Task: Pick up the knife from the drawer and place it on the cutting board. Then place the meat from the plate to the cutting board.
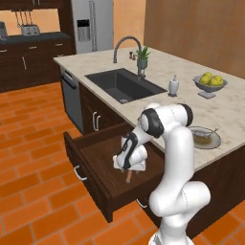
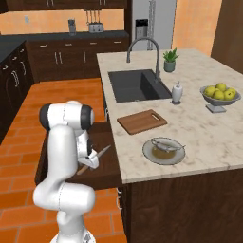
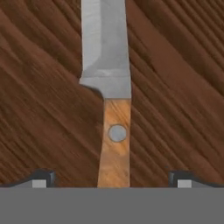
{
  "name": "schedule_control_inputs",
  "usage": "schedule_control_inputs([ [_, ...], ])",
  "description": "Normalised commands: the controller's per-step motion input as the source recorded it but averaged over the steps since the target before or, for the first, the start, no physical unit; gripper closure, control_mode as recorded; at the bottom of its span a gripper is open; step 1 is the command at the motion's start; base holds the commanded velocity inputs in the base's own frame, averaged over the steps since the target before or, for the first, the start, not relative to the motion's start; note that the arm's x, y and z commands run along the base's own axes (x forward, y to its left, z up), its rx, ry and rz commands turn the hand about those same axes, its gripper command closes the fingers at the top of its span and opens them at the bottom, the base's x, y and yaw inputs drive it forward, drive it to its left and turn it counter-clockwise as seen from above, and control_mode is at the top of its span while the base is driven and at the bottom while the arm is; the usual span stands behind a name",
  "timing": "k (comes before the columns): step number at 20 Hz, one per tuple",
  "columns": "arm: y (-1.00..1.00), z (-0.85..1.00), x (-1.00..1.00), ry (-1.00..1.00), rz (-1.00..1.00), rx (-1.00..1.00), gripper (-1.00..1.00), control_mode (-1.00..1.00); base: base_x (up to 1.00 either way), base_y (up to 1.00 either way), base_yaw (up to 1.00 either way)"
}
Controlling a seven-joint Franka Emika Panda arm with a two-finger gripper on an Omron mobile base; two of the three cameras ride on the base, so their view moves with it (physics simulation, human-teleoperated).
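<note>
While the pincer (image 3: 112,177) gapes, it straddles the knife (image 3: 109,87).

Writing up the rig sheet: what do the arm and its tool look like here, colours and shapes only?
The arm is glossy white, built of rounded tubular links with bulbous ends, and has dark, near-black bands at the joints. No cables are visible. The tool sits on a white hand and has two small dark finger tips, each with a pale grey patch on its face.

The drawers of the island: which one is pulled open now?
The wide dark-brown drawer beside the sink side, with the knife lying inside under the open gripper. The lower drawers with similar handles stay shut.
</note>
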Motion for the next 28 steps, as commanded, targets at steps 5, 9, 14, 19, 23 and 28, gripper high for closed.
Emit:
schedule_control_inputs([
  [5, 0.02, -0.26, 0.12, -0.02, 0.0, -0.02, 1.0, -1.0, 0.0, 0.0, 0.0],
  [9, 0.0, -0.15, 0.0, -0.06, 0.0, 0.0, 1.0, -1.0, 0.0, 0.0, 0.0],
  [14, 0.07, 0.06, -0.06, -0.13, -0.01, 0.01, 1.0, -1.0, 0.0, 0.0, 0.0],
  [19, 0.42, 0.94, -0.15, -0.19, -0.03, 0.08, 1.0, -1.0, 0.0, 0.0, 0.0],
  [23, 0.66, 1.0, -0.38, -0.11, 0.0, 0.14, 1.0, -1.0, 0.0, 0.0, 0.0],
  [28, 0.02, 1.0, -0.24, -0.24, -0.05, 0.02, 1.0, -1.0, 0.0, 0.0, 0.0],
])
